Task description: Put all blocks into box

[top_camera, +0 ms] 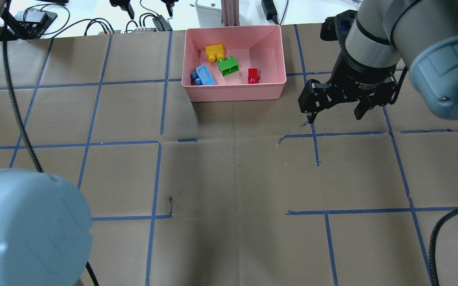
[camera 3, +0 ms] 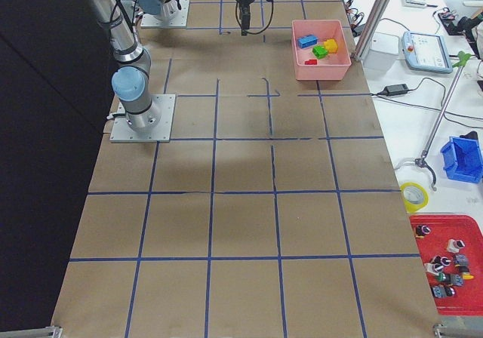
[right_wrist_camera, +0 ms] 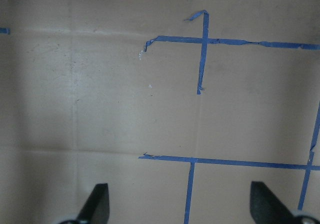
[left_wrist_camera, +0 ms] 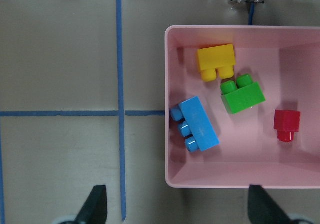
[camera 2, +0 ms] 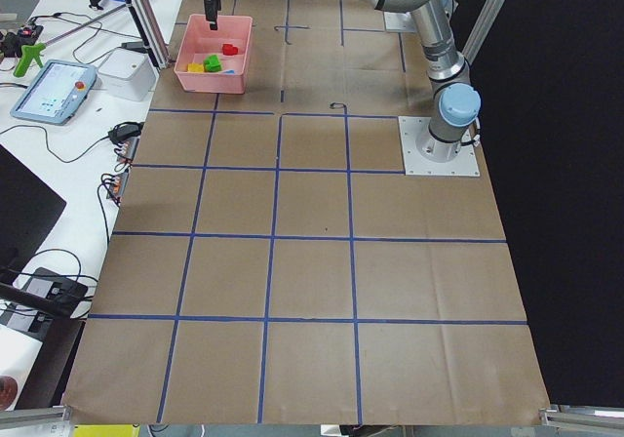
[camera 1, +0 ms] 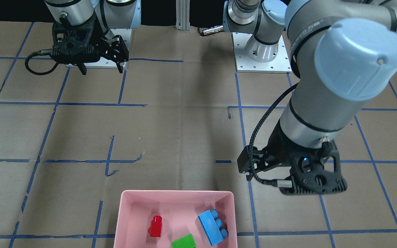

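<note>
The blocks (top_camera: 229, 65) are all four inside the pink box (left_wrist_camera: 250, 144), which stands on the counter (top_camera: 233, 178) toward the edge far from my base.

Going left to right in my left wrist view, a line of blue tape (left_wrist_camera: 119, 59) runs down the brown counter, and then comes the box's left wall. The blue block (left_wrist_camera: 197, 124) lies aslant close against that wall, with its three studs turned toward it. Next is the yellow block (left_wrist_camera: 216, 60), near the far wall, its two studs pointing back toward me. The green block (left_wrist_camera: 243, 96) lies just beside it, tilted, with its studs toward the yellow one. I cannot tell whether the two touch. The red block (left_wrist_camera: 286, 124) lies apart from the rest, toward the right wall.

My left tool (left_wrist_camera: 178, 206) hangs above the counter just short of the box's near wall. It is released, spread wide with nothing in it.

Further right in the overhead view, my right tool (top_camera: 335, 115) is up over the taped counter, apart from the box. It too is released, standing wide and holding nothing. Its wrist view shows brown counter and crossing tape lines beneath it.
</note>
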{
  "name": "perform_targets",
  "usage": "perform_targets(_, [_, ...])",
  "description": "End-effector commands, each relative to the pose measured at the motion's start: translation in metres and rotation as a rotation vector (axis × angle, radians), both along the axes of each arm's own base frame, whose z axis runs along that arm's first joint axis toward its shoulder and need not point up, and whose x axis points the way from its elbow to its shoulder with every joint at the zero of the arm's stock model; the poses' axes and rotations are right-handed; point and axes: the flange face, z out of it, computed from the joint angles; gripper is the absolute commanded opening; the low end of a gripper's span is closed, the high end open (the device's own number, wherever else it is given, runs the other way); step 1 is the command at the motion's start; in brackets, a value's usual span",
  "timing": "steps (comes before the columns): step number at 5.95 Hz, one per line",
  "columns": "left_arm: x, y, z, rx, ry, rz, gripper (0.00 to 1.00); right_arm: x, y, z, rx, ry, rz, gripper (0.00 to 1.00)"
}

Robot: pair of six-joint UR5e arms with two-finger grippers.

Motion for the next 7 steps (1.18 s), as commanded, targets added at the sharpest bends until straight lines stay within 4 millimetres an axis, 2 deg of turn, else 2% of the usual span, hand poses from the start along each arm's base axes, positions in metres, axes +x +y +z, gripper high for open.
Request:
perform_targets(1, [0.014,0.094,0.024,0.024,-0.005,-0.021,1.0,0.0,0.0,-0.001,0.001,0.0,0.0,1.0])
perform_targets(2, [0.017,0.135,0.005,0.065,-0.006,-0.061,1.0,0.0,0.0,-0.001,0.002,0.0,0.0,1.0])
perform_targets(3, [0.021,0.155,-0.01,0.038,-0.009,-0.081,1.0,0.0,0.0,-0.001,0.002,0.0,0.0,1.0])
perform_targets(4, [0.022,0.162,-0.014,0.031,-0.011,-0.083,1.0,0.001,0.0,-0.001,0.002,0.0,0.002,1.0])
perform_targets(7, [0.024,0.153,0.002,0.003,-0.011,-0.078,1.0,0.001,-0.001,-0.003,0.007,-0.001,0.003,1.0])
